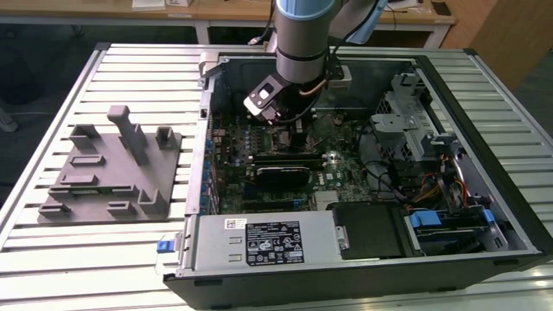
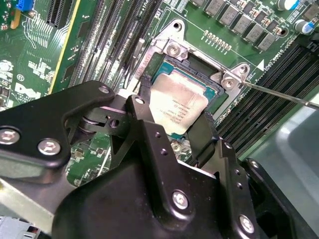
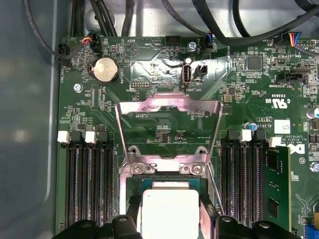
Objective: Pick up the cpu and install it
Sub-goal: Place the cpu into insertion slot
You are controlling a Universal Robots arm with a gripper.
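A slatted grey metal tabletop [image 1: 103, 272] carries a large black computer case [image 1: 363, 291], lying with its side open. On the tabletop, just beside the case on the exterior view's left, stands a grey plastic tray with upright posts [image 1: 95, 188].

Inside the case lies a green motherboard [image 1: 346, 175]. A silvery metal box with a printed label [image 1: 259, 243] sits along the case's near wall, and a bundle of coloured cables [image 1: 432, 191] runs at the exterior view's right. The grey robot arm [image 1: 302, 32] reaches down into the case over the motherboard.

In the second wrist view the black end effector [image 2: 174, 112] is low over the square metal-framed socket [image 2: 169, 45] in the case. In the first wrist view the socket's bright metal hold-down frame [image 3: 167, 104] is swung up and open. A green memory module [image 3: 276, 189] stands in a slot beside it.

The small flat square cpu with a silvery-grey top [image 2: 179, 102] sits within the socket's frame, directly between the end effector's two fingers [image 2: 144, 129]. They are set narrow, pressed against its two opposite edges in both wrist views [image 3: 169, 219].
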